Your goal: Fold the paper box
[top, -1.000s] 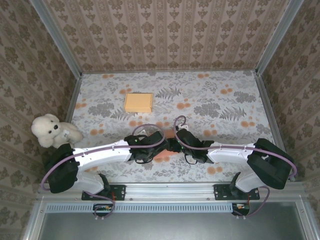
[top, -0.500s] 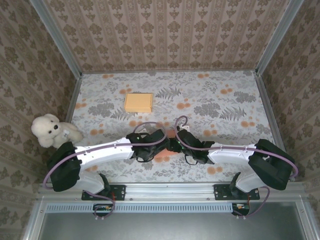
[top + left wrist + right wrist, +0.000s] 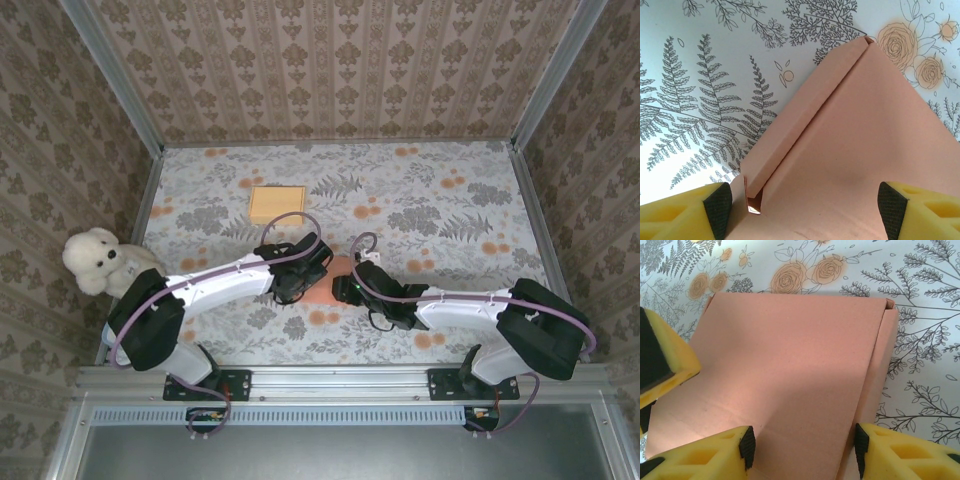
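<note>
1. One pink paper box [image 3: 325, 288] lies flat on the floral table [image 3: 450, 200], with both arms meeting over it. I see a narrow side flap [image 3: 805, 125] folded up along one edge of the box.
2. Left gripper [image 3: 305, 270], on the left of the box. From its wrist camera I see the left gripper [image 3: 805, 205] with its fingers [image 3: 717, 202] released and spread wide. They hang over a corner of the box and pinch nothing.
3. Right gripper [image 3: 352, 290], on the right of the box. Through its own camera I see the right gripper [image 3: 802, 445] with fingers [image 3: 746, 447] parted above the box's top panel [image 3: 785, 365]. One finger sits by the fold of the side flap, and I make out no grasp.
4. One yellow finger of the left arm [image 3: 662, 357] juts over the box's left edge.
5. Flat yellow box [image 3: 277, 204], beyond the pink box and a little to its left, well apart.
6. White teddy bear [image 3: 100, 262], far to the left of the pink box, at the table's edge.
</note>
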Controlling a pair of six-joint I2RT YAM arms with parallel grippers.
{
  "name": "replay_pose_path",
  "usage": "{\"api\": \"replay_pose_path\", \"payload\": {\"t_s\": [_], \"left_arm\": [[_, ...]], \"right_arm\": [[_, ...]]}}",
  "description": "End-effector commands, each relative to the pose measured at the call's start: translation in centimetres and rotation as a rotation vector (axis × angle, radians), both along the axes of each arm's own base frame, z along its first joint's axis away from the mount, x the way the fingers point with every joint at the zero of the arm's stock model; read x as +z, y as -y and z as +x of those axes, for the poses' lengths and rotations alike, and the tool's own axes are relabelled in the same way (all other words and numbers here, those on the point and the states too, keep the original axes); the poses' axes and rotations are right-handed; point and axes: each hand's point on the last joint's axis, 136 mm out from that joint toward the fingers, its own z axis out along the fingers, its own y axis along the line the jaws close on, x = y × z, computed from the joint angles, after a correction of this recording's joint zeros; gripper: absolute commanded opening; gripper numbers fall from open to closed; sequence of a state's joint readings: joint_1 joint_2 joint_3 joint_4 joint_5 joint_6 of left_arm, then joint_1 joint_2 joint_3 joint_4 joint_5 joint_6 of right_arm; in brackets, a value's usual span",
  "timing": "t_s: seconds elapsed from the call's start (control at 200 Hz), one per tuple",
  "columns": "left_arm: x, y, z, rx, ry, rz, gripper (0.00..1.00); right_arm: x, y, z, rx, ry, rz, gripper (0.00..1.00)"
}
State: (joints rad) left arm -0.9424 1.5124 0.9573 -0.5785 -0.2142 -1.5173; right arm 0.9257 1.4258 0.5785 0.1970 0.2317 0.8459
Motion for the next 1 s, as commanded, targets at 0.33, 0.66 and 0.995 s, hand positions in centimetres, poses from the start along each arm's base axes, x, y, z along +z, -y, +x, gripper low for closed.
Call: {"api": "replay_pose_path", "payload": {"t_s": [0.33,0.66,0.995], "left_arm": [[2.1,1.2,0.1,-0.025,0.038,-0.1,0.8],[1.2,-0.1,0.2,0.006,0.034,-0.098,0.8],[1.3,0.7,-0.5,0.001,-0.009,-0.148,0.8]], "right_arm": [[1.2,-1.3,0.2,-0.003,0.03,0.068,0.65],[1.3,0.4,0.9,-0.03,0.043,0.007,0.67],[-1.4,0.2,1.3,-0.043,0.001,-0.01,0.62]]}}
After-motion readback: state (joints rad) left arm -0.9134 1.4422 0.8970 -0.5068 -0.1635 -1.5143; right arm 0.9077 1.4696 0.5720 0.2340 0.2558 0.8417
